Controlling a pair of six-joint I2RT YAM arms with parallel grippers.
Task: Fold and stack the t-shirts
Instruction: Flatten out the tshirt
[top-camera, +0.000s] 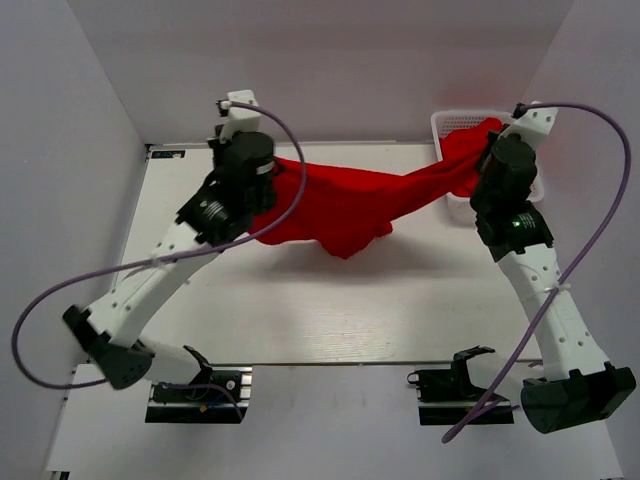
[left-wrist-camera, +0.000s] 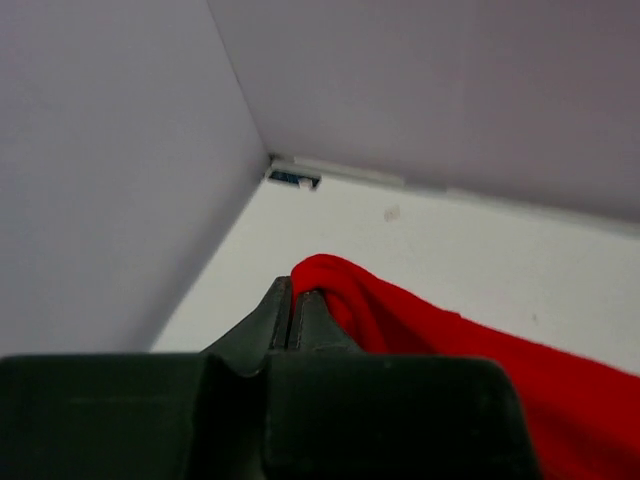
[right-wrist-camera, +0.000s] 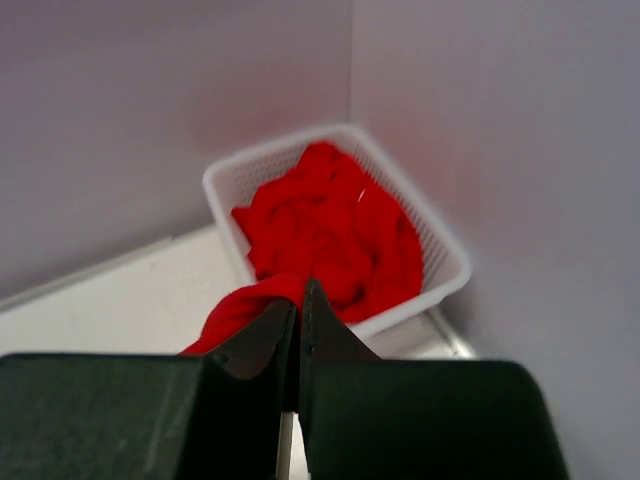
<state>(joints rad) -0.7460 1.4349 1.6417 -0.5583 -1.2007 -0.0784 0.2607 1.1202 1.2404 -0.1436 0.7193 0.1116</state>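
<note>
One red t-shirt (top-camera: 350, 205) hangs stretched between both arms. It runs from the white mesh basket (right-wrist-camera: 447, 262) well out to the basket's left and sags in the middle over the table (top-camera: 340, 320). I cannot tell whether the lowest fold touches the table.

Right gripper (right-wrist-camera: 300, 298): jaws pressed together, pinching one end of the shirt just in front of the basket's near rim.

Left gripper (left-wrist-camera: 292, 312): jaws likewise closed, on a fold of the other end, well apart from the basket.

More red shirts (right-wrist-camera: 325, 215) lie crumpled inside the basket.
</note>
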